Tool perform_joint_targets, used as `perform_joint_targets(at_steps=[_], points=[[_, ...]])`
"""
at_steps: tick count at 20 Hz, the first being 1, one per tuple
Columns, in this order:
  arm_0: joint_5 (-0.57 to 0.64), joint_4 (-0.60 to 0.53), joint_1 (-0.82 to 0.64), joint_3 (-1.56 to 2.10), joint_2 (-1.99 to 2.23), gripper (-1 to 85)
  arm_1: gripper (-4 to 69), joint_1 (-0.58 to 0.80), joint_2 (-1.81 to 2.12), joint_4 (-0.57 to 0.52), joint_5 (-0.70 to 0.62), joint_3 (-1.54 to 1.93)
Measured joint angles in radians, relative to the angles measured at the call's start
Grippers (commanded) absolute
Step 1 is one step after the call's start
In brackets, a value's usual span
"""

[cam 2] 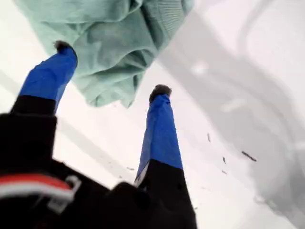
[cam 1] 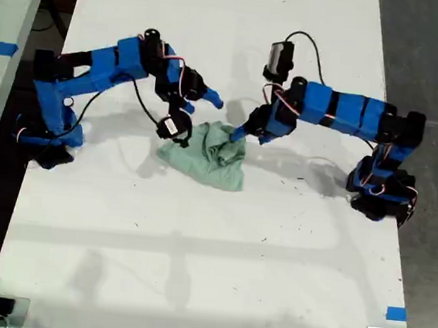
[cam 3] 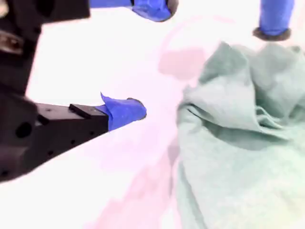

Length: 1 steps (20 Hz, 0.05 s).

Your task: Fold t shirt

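Blue-taped fingers [cam 2: 159, 138] of the first gripper [cam 2: 111, 67] stand wide apart, holding nothing; one dark tip touches the edge of the t shirt [cam 2: 119, 43]. Second gripper [cam 3: 147, 57] is likewise open and empty, just beside the cloth. Pale mint-green, thin and wrinkled, the garment lies bunched in a heap on the smooth white table [cam 1: 193, 270], between both arms

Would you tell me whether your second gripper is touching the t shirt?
Apart. The second wrist view shows bare table between my second gripper and the t shirt.
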Motion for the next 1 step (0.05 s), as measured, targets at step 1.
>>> perform_joint_targets(at_steps=[1], points=[[0.011,0.037,-0.008,0.0,0.114,0.0,11.1,0.0,0.124,0.041,-0.002,0.031]])
